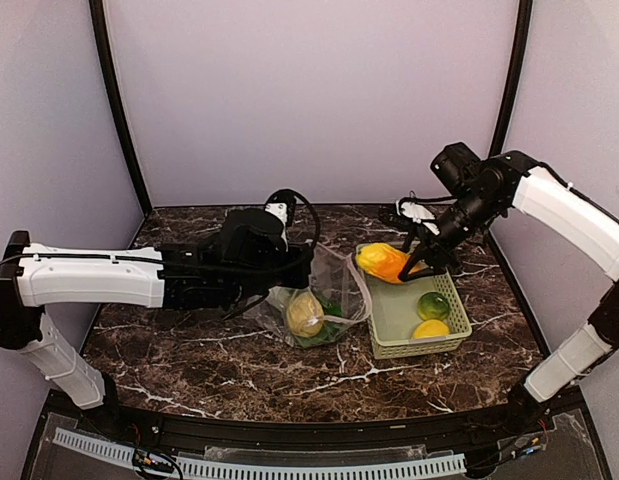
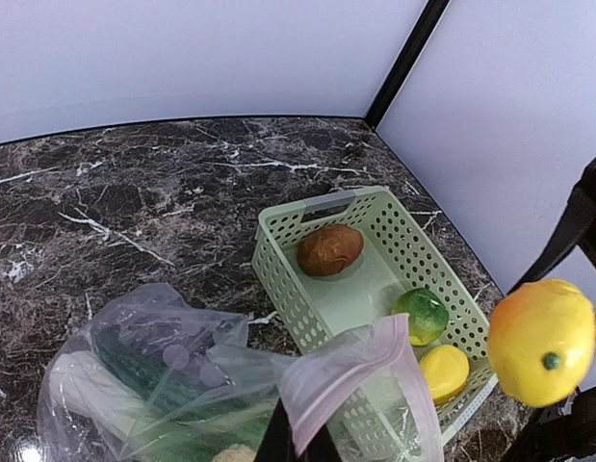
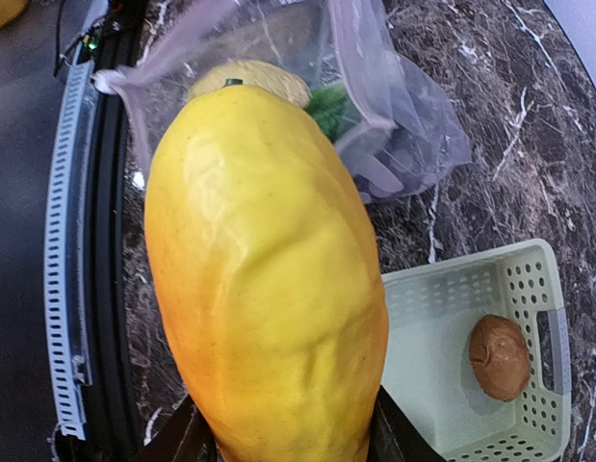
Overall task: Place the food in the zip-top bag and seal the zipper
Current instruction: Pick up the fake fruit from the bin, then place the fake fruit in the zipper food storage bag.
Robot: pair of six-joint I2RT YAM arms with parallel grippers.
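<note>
The clear dotted zip-top bag [image 1: 324, 300] lies just left of the basket. Inside it are a tan bumpy lump [image 1: 305, 313], leafy greens [image 3: 331, 111] and a long green vegetable [image 2: 134, 361]. My left gripper [image 2: 298, 448] is shut on the bag's mouth edge, lifting the pale pinkish zipper strip [image 2: 360, 366]. My right gripper [image 1: 421, 262] is shut on the orange-yellow fruit [image 1: 382, 262], holding it in the air over the basket's far end, right of the bag's mouth. This fruit [image 3: 269, 279] fills the right wrist view. A lime [image 1: 433, 305] and a lemon [image 1: 430, 328] lie in the basket.
The light green slotted basket [image 1: 389, 335] stands right of centre on the dark marble table. A brown rounded piece [image 2: 329, 249] lies at its far end. Purple walls and black corner posts close in the back and sides.
</note>
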